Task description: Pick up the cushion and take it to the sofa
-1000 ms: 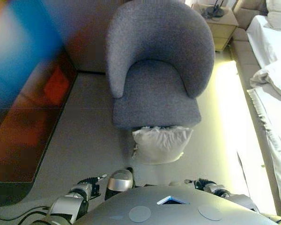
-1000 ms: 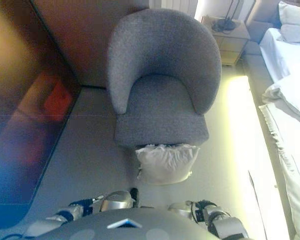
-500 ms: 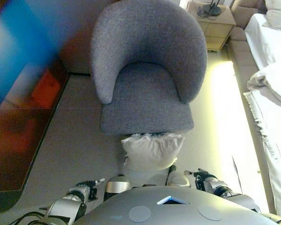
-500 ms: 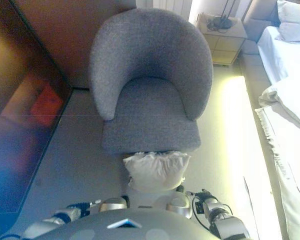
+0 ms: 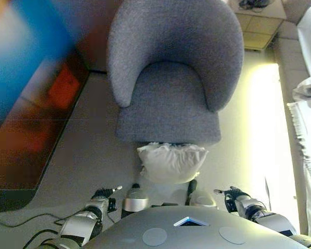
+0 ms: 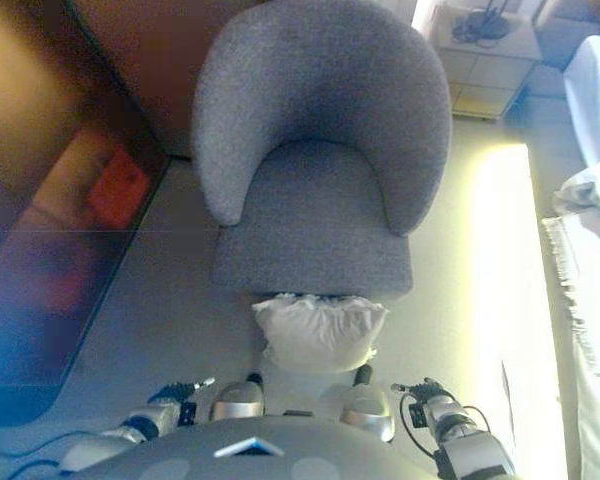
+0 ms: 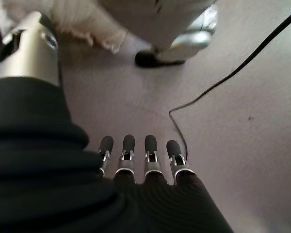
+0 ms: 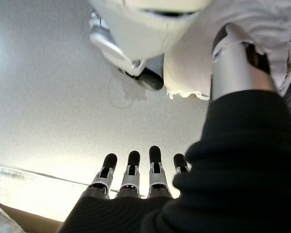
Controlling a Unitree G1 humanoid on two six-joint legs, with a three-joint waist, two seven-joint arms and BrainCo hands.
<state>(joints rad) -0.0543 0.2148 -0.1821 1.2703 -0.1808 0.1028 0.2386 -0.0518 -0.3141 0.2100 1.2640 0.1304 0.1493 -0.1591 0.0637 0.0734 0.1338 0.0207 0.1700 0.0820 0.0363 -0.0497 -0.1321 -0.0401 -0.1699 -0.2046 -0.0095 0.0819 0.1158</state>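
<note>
A white cushion [image 5: 172, 162] with a frilled edge stands on the floor and leans against the front of the grey armchair [image 5: 171, 78]. It is just in front of me. My left hand [image 7: 150, 150] hangs low at my side with straight fingers, holding nothing. The cushion's edge [image 7: 87, 19] shows beyond it. My right hand [image 8: 131, 167] also hangs low with straight fingers and is empty. The cushion [image 8: 189, 73] shows past its thumb, apart from it.
A dark glossy panel [image 5: 26, 129] runs along the left. A bed with white sheets [image 5: 308, 119] lies at the right, beside a bright strip of floor. A light wooden nightstand [image 5: 259, 21] stands at the back right.
The whole picture has shifted, so the camera has moved. The cushion still leans on the armchair's front. Both hands stay low.
</note>
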